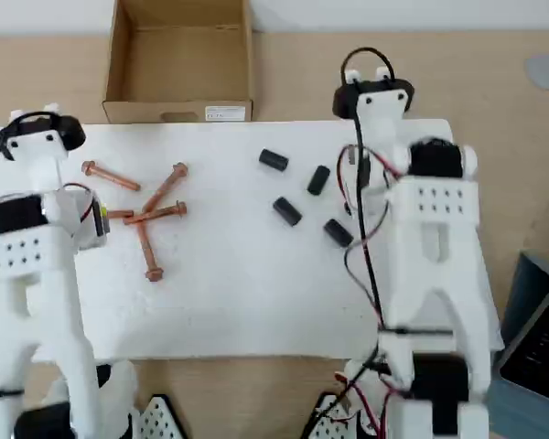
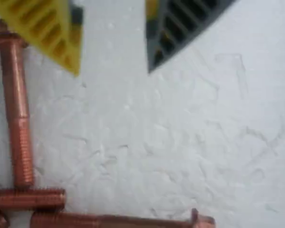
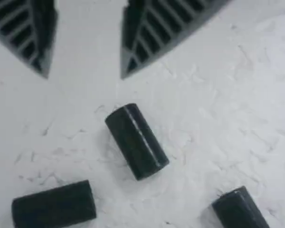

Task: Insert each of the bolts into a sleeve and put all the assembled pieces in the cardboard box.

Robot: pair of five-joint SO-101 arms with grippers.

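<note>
White board (image 1: 247,293), copper bolts (image 1: 162,214), black sleeves (image 1: 287,211)

No text, number or sign can be read. The cardboard box (image 1: 156,110) carries one small white label (image 1: 225,112) on the outer face of its wall, at the end of that wall nearer the sleeves. The label has dark print, but it is too small to make out.

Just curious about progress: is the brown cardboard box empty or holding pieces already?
Empty. The high view looks down into the open-topped brown cardboard box, and only its bare floor shows.
</note>
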